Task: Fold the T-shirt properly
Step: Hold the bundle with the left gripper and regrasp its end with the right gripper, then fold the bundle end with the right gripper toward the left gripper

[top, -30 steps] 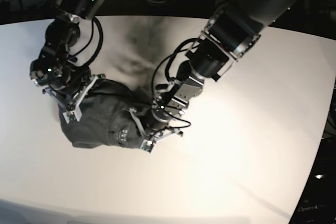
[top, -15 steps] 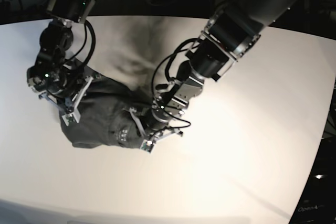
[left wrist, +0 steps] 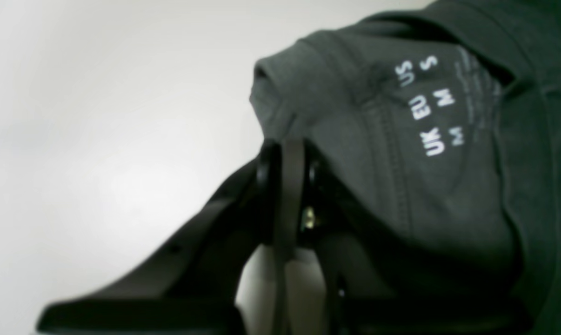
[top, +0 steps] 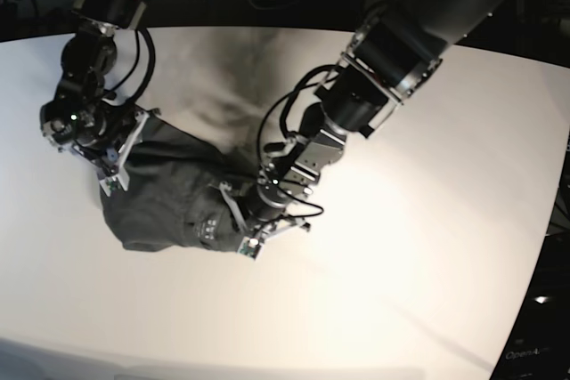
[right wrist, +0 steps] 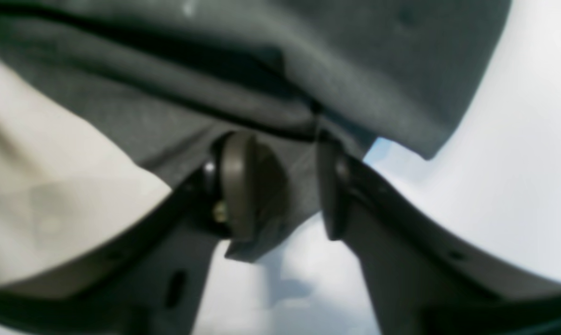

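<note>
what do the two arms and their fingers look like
Both arms are black, built of thick cylindrical segments with silver brackets, looped black cables and small green lights. The left gripper and right gripper have black tapering fingers ending in narrow blunt tips.

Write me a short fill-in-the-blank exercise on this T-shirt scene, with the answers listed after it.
1. The T-shirt is dark ____.
2. The left pincer is ____ on the T-shirt's edge.
3. The printed neck label gives the EU size as ____.
4. The T-shirt lies bunched on a ____ table.

Answers: grey; shut; M; white
</note>
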`<state>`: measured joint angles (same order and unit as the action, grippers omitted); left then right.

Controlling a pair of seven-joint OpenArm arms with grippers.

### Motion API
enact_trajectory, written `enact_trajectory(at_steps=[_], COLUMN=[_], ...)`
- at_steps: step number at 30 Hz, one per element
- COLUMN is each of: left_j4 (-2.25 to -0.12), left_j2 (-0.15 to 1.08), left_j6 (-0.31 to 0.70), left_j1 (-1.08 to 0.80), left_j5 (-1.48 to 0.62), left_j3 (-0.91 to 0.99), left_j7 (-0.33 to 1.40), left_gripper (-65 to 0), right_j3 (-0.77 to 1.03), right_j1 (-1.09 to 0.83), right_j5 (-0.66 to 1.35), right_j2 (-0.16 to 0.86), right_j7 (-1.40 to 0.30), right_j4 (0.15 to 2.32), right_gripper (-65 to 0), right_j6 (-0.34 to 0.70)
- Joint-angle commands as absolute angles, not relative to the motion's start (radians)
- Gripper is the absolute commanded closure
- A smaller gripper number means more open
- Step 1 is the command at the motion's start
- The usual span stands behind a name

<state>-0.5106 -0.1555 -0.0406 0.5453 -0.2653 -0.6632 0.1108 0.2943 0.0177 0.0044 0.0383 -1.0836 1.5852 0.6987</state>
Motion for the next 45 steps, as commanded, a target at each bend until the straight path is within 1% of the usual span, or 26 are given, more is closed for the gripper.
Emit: enact_trajectory(at_steps=[1, 3, 8, 18, 22, 34, 35, 36, 37, 38, 39, 40, 41, 45], left_j4=[-0.506, -0.506, -0.506, -0.506, -0.506, -0.506, -0.506, -0.506, -0.506, -0.506, -0.506, -0.506, -0.506, -0.506], left_j2=[-0.157, -0.157, -0.157, -0.157, -0.157, -0.157, -0.157, -0.157, -0.157, -0.157, -0.157, -0.157, -0.157, -0.157], left_j6=[-0.053, -0.053, -0.053, -0.053, -0.053, -0.053, -0.053, -0.053, -0.053, -0.053, -0.053, -0.053, -0.053, -0.053], left_j1=[0.549, 0.549, 0.549, 0.549, 0.549, 0.549, 0.549, 0.549, 0.549, 0.549, 0.549, 0.549, 0.549, 0.549], left_j5=[-0.260, -0.260, -0.260, -0.260, -0.260, -0.260, -0.260, -0.260, -0.260, -0.260, -0.260, -0.260, -0.260, -0.260], left_j3=[-0.664, -0.664, -0.664, -0.664, -0.664, -0.664, -0.664, -0.664, -0.664, -0.664, -0.664, -0.664, -0.664, -0.664], left_j7=[0.170, 0.170, 0.170, 0.168, 0.168, 0.168, 0.168, 0.168, 0.168, 0.168, 0.168, 0.168, 0.168, 0.168], left_gripper=[-2.7, -2.7, -2.7, -2.7, -2.7, -2.7, -2.7, -2.7, -2.7, -2.7, -2.7, -2.7, -2.7, -2.7], right_j3=[0.297, 0.297, 0.314, 0.320, 0.320, 0.320, 0.320, 0.320, 0.320, 0.320, 0.320, 0.320, 0.320, 0.320], right_j1=[0.027, 0.010, -0.025, -0.067, -0.087, -0.101, -0.101, -0.101, -0.101, -0.101, -0.101, -0.101, -0.101, -0.101], right_j5=[0.008, 0.008, 0.008, 0.010, 0.010, 0.010, 0.010, 0.010, 0.010, 0.010, 0.008, 0.008, 0.008, 0.008], right_j2=[0.050, 0.050, 0.047, 0.044, 0.027, 0.021, 0.021, 0.021, 0.021, 0.021, 0.021, 0.022, 0.024, 0.025], right_j7=[-1.075, -1.076, -1.076, -1.075, -1.075, -1.073, -1.073, -1.073, -1.073, -1.073, -1.073, -1.073, -1.073, -1.073], right_j4=[1.616, 1.638, 1.707, 1.709, 1.712, 1.704, 1.704, 1.704, 1.704, 1.704, 1.704, 1.704, 1.704, 1.705], right_gripper=[-27.4, -28.3, -28.1, -28.0, -27.7, -26.8, -24.5, -20.2, -13.8, -5.8, 0.0, 0.0, -1.7, -1.2], right_j6=[0.698, 0.698, 0.698, 0.698, 0.698, 0.698, 0.698, 0.698, 0.698, 0.698, 0.698, 0.698, 0.698, 0.698])
